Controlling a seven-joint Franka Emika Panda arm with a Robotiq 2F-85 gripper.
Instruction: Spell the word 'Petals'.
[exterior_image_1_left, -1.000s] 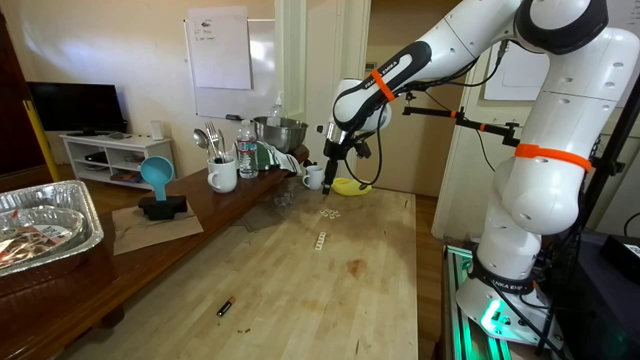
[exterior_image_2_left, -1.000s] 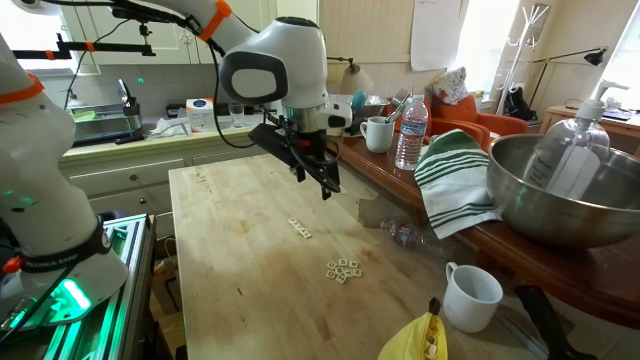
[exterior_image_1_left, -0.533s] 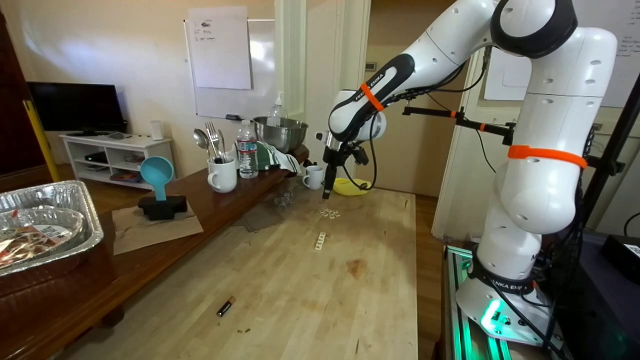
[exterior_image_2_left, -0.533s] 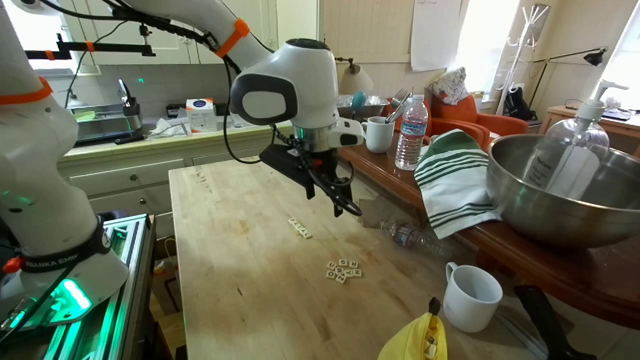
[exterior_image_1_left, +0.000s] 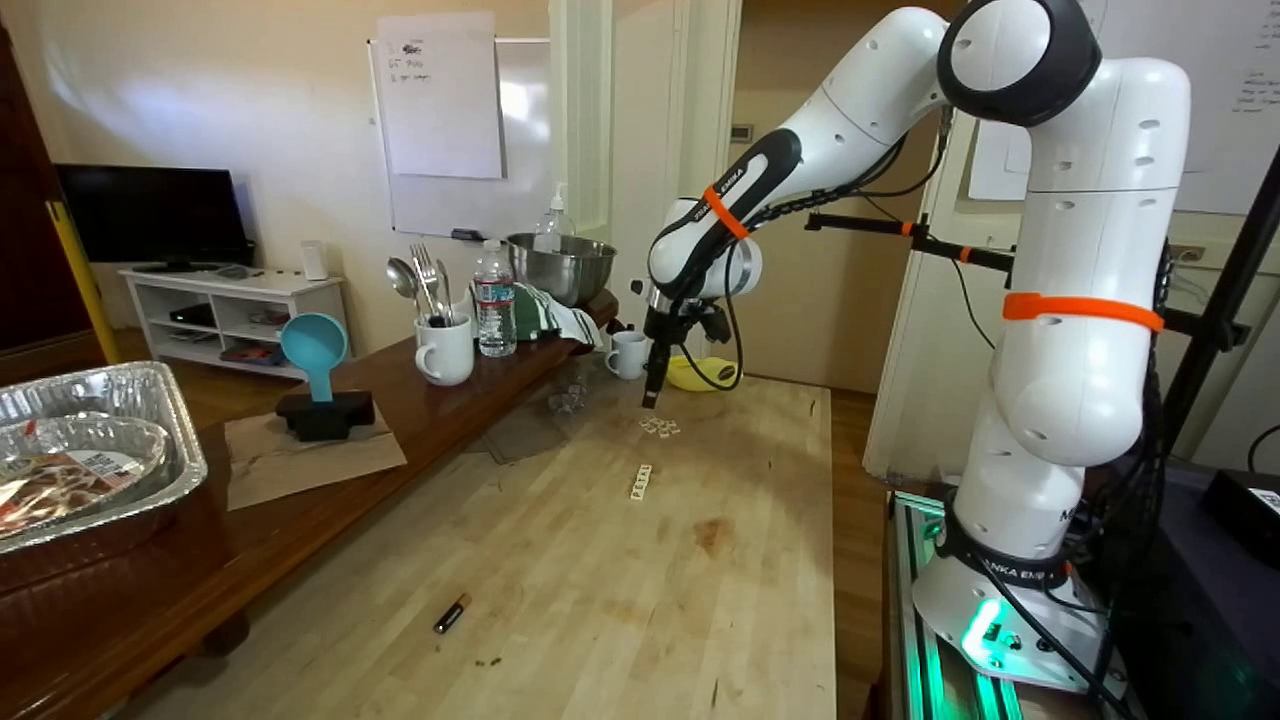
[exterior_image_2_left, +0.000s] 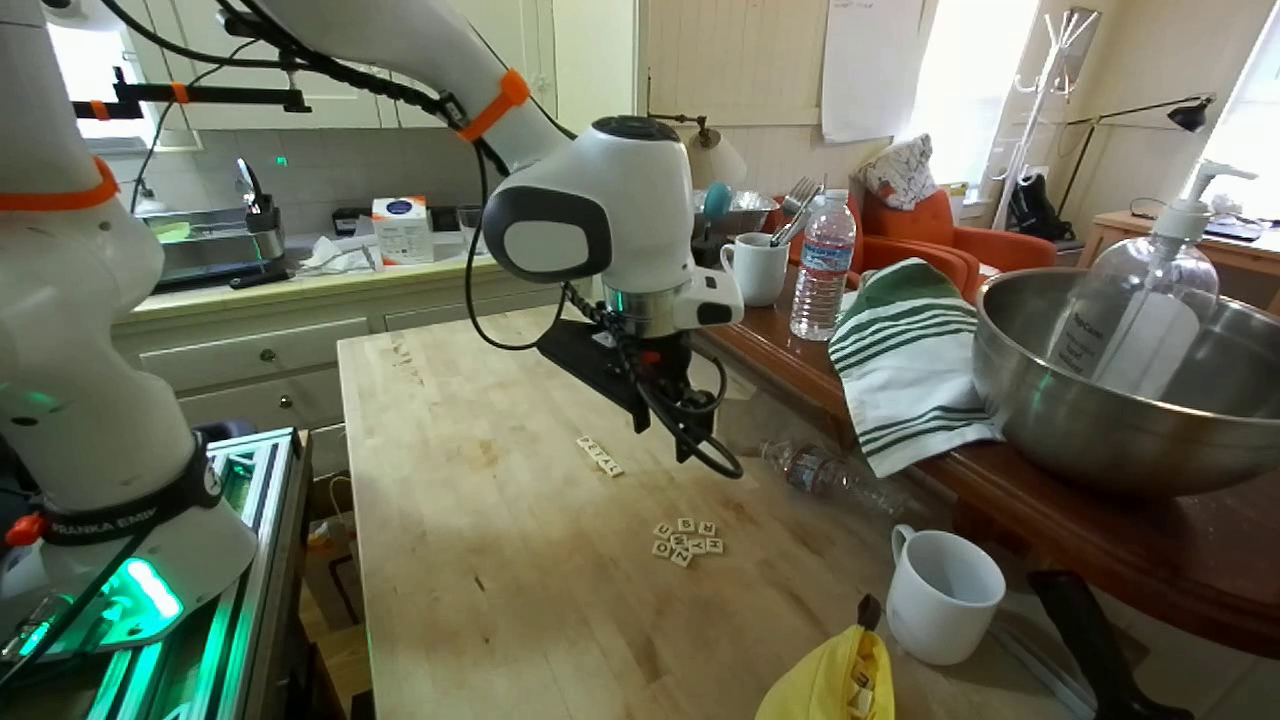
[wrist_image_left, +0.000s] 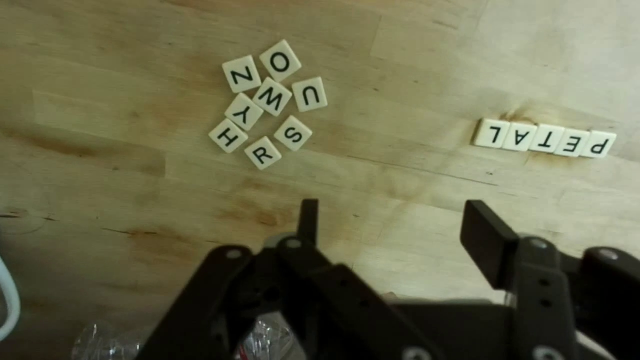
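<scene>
Cream letter tiles P, E, T, A and L stand in one touching row (wrist_image_left: 545, 138), which also shows in both exterior views (exterior_image_1_left: 641, 482) (exterior_image_2_left: 600, 456). The S tile (wrist_image_left: 293, 133) lies flat in a loose cluster beside the R tile (wrist_image_left: 263, 153). The cluster also holds the H tile (wrist_image_left: 228, 135), Y tile (wrist_image_left: 244, 112), W tile (wrist_image_left: 272, 96), U tile (wrist_image_left: 309, 94), N-or-Z tile (wrist_image_left: 241, 73) and O tile (wrist_image_left: 280, 60). My gripper (wrist_image_left: 392, 210) is open and empty, with its fingers wide apart above the table. It shows in both exterior views (exterior_image_1_left: 650, 402) (exterior_image_2_left: 663, 442), held above the tiles.
A white mug (exterior_image_2_left: 945, 597) and a yellow pouch (exterior_image_2_left: 830, 675) stand near the cluster. A clear plastic bottle (exterior_image_2_left: 825, 473) lies by the raised wooden ledge (exterior_image_2_left: 780, 345). A metal bowl (exterior_image_2_left: 1040, 400) and a water bottle (exterior_image_2_left: 824, 265) stand on that ledge. A battery (exterior_image_1_left: 452, 613) lies on the table.
My gripper has moved down and toward the loose tile cluster. The tiles have not moved.
</scene>
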